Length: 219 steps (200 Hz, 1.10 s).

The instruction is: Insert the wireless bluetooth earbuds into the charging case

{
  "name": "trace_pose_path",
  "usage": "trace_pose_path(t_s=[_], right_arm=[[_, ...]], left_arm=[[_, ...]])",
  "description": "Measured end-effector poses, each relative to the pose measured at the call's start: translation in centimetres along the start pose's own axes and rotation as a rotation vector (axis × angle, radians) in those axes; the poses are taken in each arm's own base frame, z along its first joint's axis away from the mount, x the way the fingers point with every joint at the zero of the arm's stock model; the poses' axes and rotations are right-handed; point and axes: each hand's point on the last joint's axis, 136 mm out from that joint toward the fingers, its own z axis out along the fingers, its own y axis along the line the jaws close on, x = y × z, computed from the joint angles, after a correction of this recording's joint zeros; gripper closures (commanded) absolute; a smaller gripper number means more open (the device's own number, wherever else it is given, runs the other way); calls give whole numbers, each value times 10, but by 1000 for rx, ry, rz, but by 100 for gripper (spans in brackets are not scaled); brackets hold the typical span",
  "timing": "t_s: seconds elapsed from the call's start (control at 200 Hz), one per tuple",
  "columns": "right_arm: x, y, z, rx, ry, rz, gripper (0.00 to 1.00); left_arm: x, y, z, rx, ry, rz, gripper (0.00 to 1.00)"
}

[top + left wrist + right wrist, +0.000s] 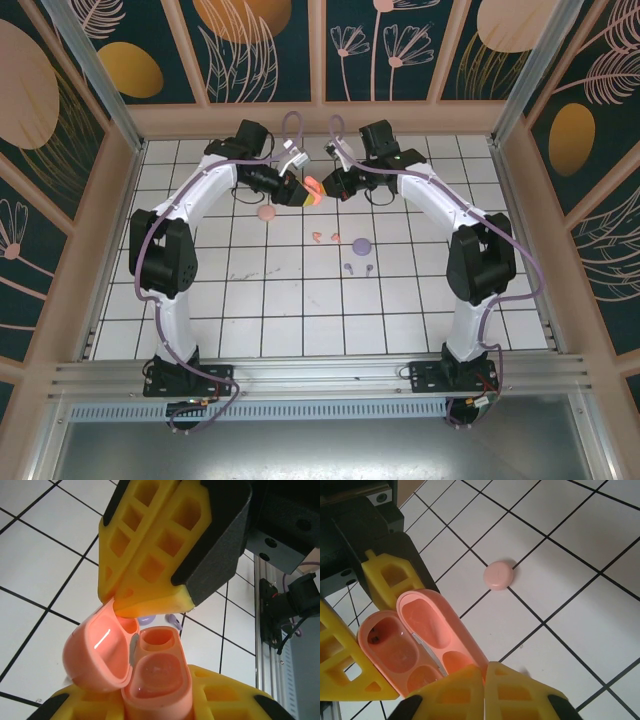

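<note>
Two grippers are holding up one smooth, shiny coral-red plastic charging case (157, 680) over the far middle of the white tiled table (200, 320). The left gripper (298, 192) is squeezing the case's body between its two chunky yellow fingers (387, 580), which have square holes in them. The right gripper (485, 672) is standing almost closed, and its two yellow tips are pinching the rim of the rounded lid (427, 622). The lid is hanging open beside two glossy, rounded cups in the body. Down on the tiles two more things are lying flat: one pale pink round case (498, 575) and one purple round case (361, 244). The tiny stemmed earbuds are lying near the purple one. Two purple buds (348, 268) are sitting just in front of it. A little coral and pale pink bunch (320, 237) is sitting beside it, too small for me to count.
</note>
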Motion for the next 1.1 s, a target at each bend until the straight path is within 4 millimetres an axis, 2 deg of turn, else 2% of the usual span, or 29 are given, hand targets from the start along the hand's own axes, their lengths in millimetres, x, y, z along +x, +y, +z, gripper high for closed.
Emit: trace_pose_path(t_s=[0.065, 0.15, 0.275, 0.375, 0.43, 0.51, 0.676, 0.961, 1.096], right_arm=[[-1, -3, -3, 14, -16, 15, 63], [-2, -5, -15, 35, -47, 61, 53], [-8, -3, -49, 81, -126, 89, 49], [-16, 5, -75, 123, -192, 113, 49], [-17, 7, -82, 147, -216, 136, 49], [-12, 3, -83, 181, -223, 179, 49], [22, -15, -57, 257, -153, 309, 49], [78, -20, 26, 351, 37, 464, 50], [96, -20, 63, 408, 117, 517, 52]], left_arm=[[1, 2, 0, -6, -25, 4, 100], [4, 0, -5, -22, -68, -5, 100], [-1, -8, -33, -80, -202, 9, 100], [-19, -22, -63, -148, -332, 75, 100], [-30, -34, -76, -181, -404, 123, 100], [-40, -49, -92, -233, -501, 183, 100], [-47, -58, -118, -357, -673, 228, 100], [-41, -59, -151, -527, -886, 278, 100], [-33, -65, -161, -567, -963, 324, 100]])
